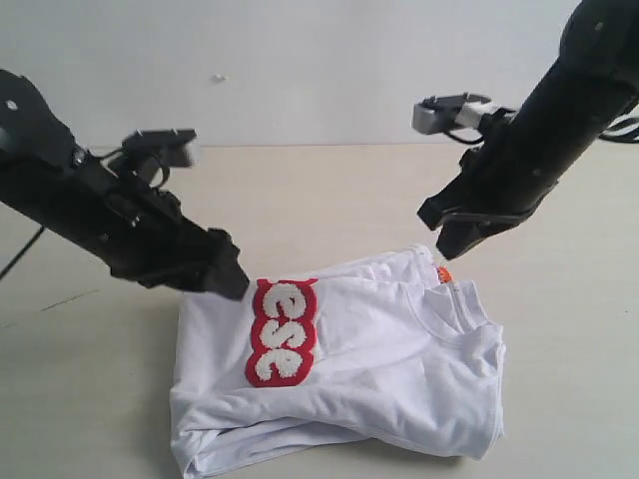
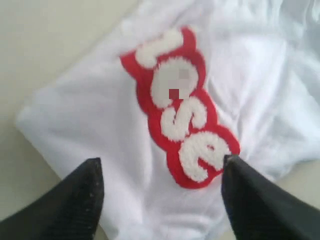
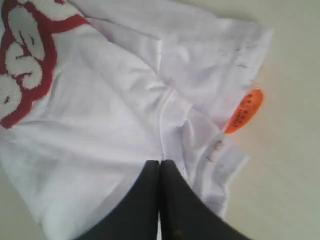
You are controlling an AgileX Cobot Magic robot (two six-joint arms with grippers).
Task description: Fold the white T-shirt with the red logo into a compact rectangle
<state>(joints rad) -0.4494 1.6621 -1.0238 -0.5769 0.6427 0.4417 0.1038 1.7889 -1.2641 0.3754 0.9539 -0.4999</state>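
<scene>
The white T-shirt (image 1: 379, 369) lies folded in a rough rectangle on the table, collar to the right, with an orange neck tag (image 1: 444, 273) sticking out. The red logo (image 1: 282, 331) runs across its left part, only the letters "ese" showing. My left gripper (image 1: 228, 274) hovers at the shirt's far left corner. In the left wrist view it (image 2: 161, 165) stands open over the shirt (image 2: 90, 115), beside the logo's (image 2: 182, 107) end. My right gripper (image 1: 454, 239) hangs just above the collar edge. In its wrist view it (image 3: 160, 165) is shut and empty over the shirt (image 3: 110, 115), near the tag (image 3: 243, 111).
The beige table (image 1: 559, 329) stretches around the shirt on all sides, with a white wall (image 1: 300, 60) behind it. A thin dark cable (image 1: 20, 254) trails off at the far left.
</scene>
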